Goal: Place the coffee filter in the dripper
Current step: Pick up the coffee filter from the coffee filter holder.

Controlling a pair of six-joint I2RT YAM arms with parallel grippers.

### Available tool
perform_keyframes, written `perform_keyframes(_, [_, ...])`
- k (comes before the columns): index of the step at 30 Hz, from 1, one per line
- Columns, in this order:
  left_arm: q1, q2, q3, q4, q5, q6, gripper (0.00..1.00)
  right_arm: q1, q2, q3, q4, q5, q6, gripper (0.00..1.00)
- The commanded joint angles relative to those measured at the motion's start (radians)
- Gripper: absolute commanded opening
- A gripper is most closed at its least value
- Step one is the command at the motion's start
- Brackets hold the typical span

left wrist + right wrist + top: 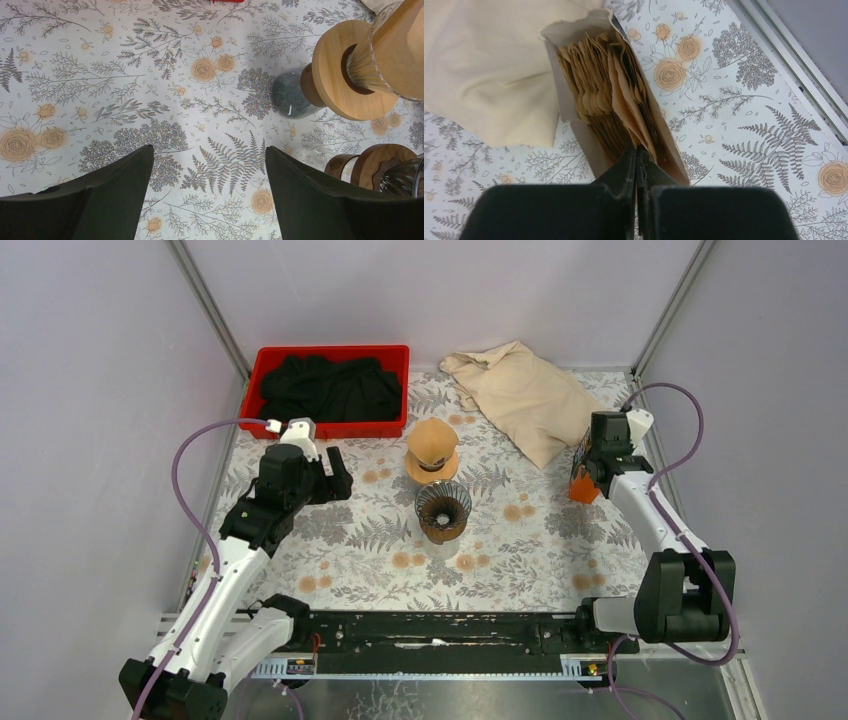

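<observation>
Brown paper coffee filters (610, 95) stand stacked in an open paper bag (567, 87) at the right of the table; from above it shows as an orange pack (581, 487). My right gripper (637, 150) reaches into the bag's mouth, shut on the edge of one coffee filter. The glass dripper (442, 508) with a dark wooden collar stands at the table's middle and looks empty. It also shows at the lower right of the left wrist view as the dripper (396, 172). My left gripper (209, 149) hangs open over bare cloth, left of the dripper.
A second dripper (432, 445) with a light wooden collar (334, 70) and a brown cone in it stands just behind the first. A beige cloth (525, 392) lies beside the bag. A red bin (400, 356) of black fabric sits at the back left. Metal rail (796, 65) borders the right.
</observation>
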Motion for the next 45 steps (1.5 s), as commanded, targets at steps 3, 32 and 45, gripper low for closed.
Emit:
perform_keyframes(3, [0.006, -0.013, -0.009, 0.062, 0.009, 0.02, 0.89, -0.006, -0.073, 0.073, -0.011, 0.033, -0.023, 0.0])
perform_keyframes(32, [0.006, -0.007, -0.011, 0.106, 0.195, 0.035, 0.88, -0.006, -0.24, 0.27, -0.156, -0.164, -0.034, 0.0])
perform_keyframes(45, [-0.002, -0.012, 0.04, 0.112, 0.275, -0.016, 0.86, -0.006, -0.299, 0.32, -0.149, -0.31, -0.044, 0.0])
